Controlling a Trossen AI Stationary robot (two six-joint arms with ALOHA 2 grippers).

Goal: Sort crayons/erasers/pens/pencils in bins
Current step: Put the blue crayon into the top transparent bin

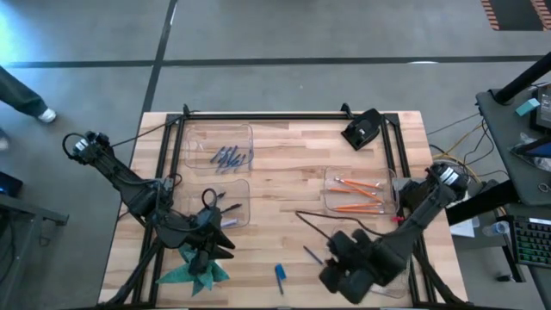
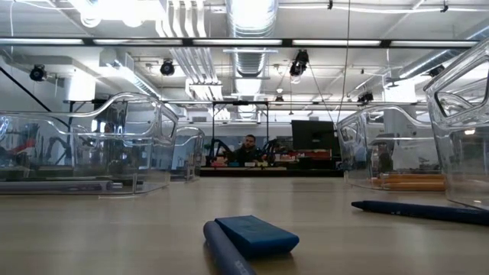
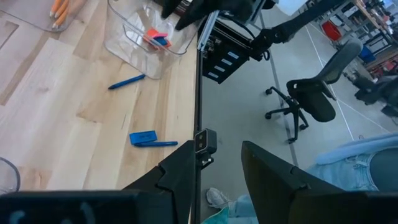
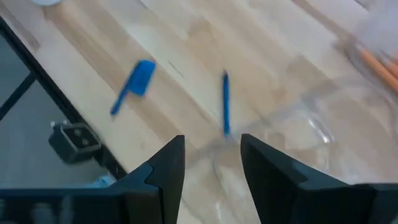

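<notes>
A blue eraser [image 1: 279, 273] lies flat on the wood near the table's near edge, with a thin blue stick [image 3: 155, 144] right beside it. A blue pen [image 1: 312, 255] lies a little to its right. Orange pencils [image 1: 357, 194] lie in the right-hand bin [image 1: 331, 196]. A pink-red and a blue eraser [image 3: 155, 38] lie in the near right bin [image 3: 127, 46]. My right gripper [image 4: 212, 140] hangs open above that bin's left end, nothing between its fingers. At the near left edge my left gripper [image 3: 217, 152] hovers open and holds nothing.
Two clear bins stand on the left; the far one [image 1: 219, 146] holds several blue-grey sticks. A black device [image 1: 362, 129] sits at the far right, my right arm's black cable [image 1: 318, 226] loops out over the table, and a teal cloth [image 1: 194, 274] hangs at the near left edge.
</notes>
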